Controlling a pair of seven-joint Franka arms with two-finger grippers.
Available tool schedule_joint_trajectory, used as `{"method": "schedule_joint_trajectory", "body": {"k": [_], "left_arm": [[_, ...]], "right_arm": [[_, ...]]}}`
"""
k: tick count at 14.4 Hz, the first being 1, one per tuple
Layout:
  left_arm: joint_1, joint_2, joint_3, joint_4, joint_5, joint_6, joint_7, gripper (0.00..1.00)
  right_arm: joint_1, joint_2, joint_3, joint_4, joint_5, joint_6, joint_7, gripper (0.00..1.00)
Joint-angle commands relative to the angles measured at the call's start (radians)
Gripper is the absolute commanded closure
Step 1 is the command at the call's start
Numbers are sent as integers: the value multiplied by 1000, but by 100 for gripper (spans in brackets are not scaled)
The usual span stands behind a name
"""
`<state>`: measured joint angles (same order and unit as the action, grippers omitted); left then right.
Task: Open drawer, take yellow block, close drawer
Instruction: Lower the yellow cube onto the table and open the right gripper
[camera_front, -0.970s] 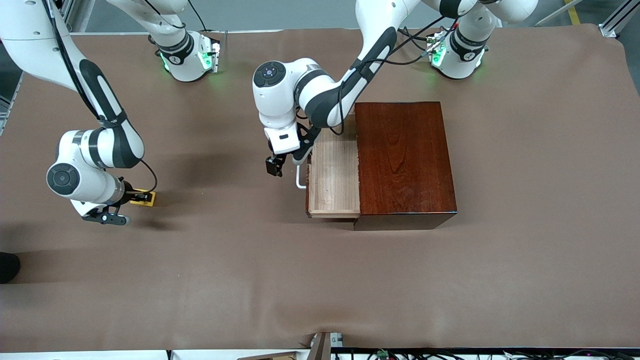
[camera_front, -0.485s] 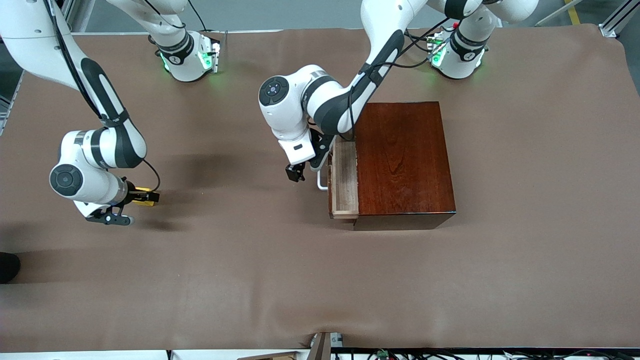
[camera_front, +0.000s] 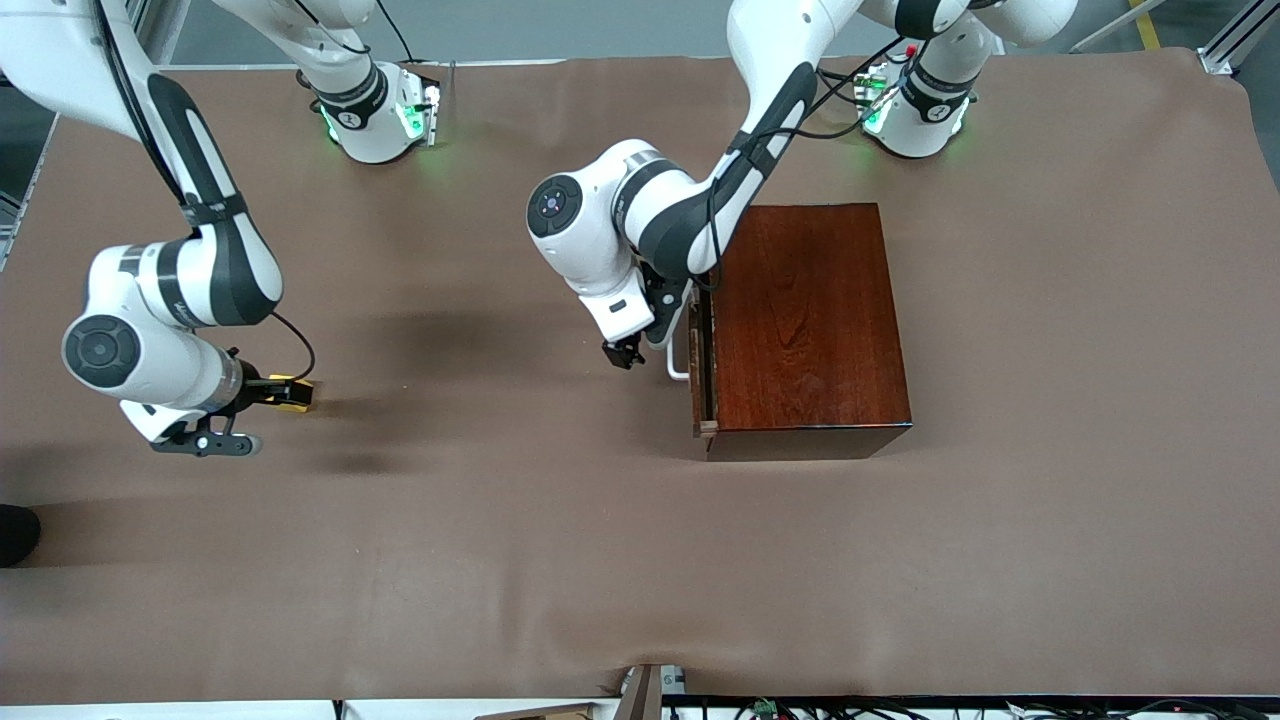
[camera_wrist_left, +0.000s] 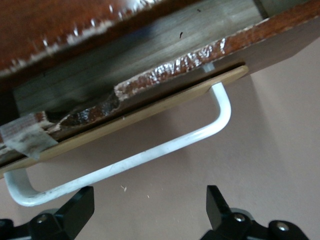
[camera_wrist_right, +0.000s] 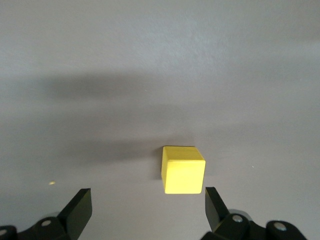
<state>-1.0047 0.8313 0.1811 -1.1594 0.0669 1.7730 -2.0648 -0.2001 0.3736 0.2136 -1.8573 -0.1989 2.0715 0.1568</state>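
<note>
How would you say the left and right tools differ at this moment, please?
The left tool is at the drawer, just outside its white handle; the right tool is over bare table, with the yellow block lying loose just ahead. Both are open and hold nothing.

— Where does everything sit on the table (camera_front: 1050, 520)?
— The wooden box (camera_front: 805, 320) lies toward the left arm's end, its drawer (camera_front: 703, 360) nearly shut.
— And the yellow block (camera_front: 291, 393)?
— On the table toward the right arm's end, well apart from the box.
</note>
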Motion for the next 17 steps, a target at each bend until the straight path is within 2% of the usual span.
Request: {"method": "schedule_joint_trajectory", "body": {"k": [1,4,6,9,11,14,17], "left_arm": [[11,-26,6,-37,30,-43,14,0],[14,-26,4,-45,56,-47,14,0],[14,-26,4,-45,56,-49,12,0],[8,-27,3,-43,57,-47,18,0],[-2,-30,-3,-39,118,-43,44,0],[6,-75,-12,-36,122,-40,245,0],[20,-133,-12,-34,116,-37,400,0]], "right_arm": [[-15,-28,29,59,64,-75,-17,0],[-15,-30,66,197,87,-227,-16,0],[-16,-30,72,272,145,-310,-17,0],[-9,-38,92,380,151,-440,-11,0],[-7,-42,110,485,153,-537,-11,0],[-10,-56,116,598,153,-692,-3,0],[-10,-94,116,619,154,-731,-6,0]]}}
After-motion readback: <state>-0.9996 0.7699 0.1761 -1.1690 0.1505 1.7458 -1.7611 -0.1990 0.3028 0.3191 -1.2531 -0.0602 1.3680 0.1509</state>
